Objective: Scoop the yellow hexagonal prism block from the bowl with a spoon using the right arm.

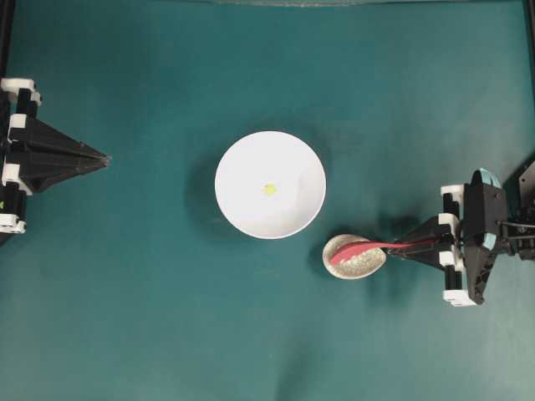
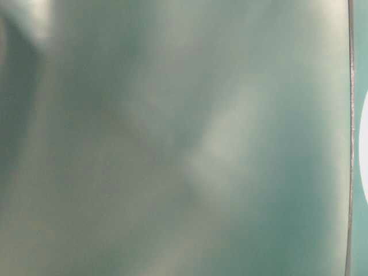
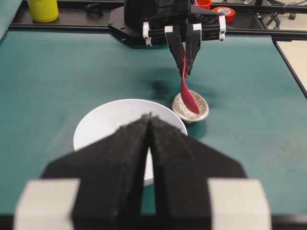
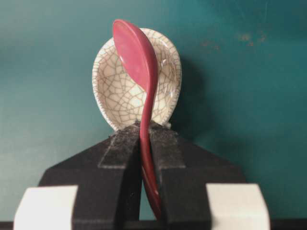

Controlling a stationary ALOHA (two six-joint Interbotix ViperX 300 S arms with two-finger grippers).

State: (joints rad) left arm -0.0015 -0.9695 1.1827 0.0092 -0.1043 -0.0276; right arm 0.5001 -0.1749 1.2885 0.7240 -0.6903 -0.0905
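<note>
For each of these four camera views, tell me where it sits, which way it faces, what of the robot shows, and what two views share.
Overhead: above the table, looking straight down; large round white bowl holding tiny yellow block; left gripper and right gripper at the edges.
Table-level: blurred teal, no robot.
Left wrist: behind the shut left gripper, facing across the bowl toward the right arm.
Right wrist: behind the right gripper, clamping the glossy pink-red spoon over the speckled off-white spoon rest.
Both wrist views share spoon and rest.

Crackle-glazed spoon rest (image 4: 125, 91), teal table (image 1: 150, 317), yellow cup (image 3: 43, 9), red tape roll (image 3: 223, 13)
</note>
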